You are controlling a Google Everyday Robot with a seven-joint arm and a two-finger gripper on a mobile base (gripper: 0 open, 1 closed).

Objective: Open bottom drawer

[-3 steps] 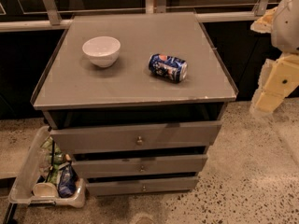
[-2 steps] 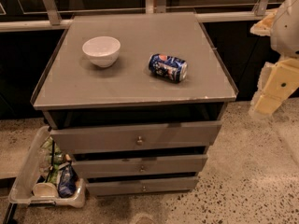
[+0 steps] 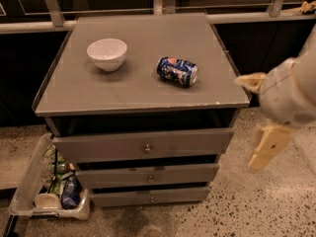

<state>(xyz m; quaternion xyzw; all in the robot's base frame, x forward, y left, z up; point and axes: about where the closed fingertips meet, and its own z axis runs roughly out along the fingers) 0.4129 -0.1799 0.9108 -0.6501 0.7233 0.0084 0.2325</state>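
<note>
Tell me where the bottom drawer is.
The bottom drawer sits lowest in the cabinet, under the middle drawer; the open hand hovers right of the cabinet.

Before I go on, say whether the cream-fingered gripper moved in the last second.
Yes. The cream-fingered gripper came down and left: once above the right front corner of the flat grey cabinet top, it now hangs lower, just off its right side.

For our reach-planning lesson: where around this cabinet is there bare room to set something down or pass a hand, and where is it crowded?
Free: the front strip of the cabinet top, ahead of the bowl and can, and the floor before the bottom drawer. Crowded: the bin of bottles left of the drawers; the gripper hangs to their right.
</note>
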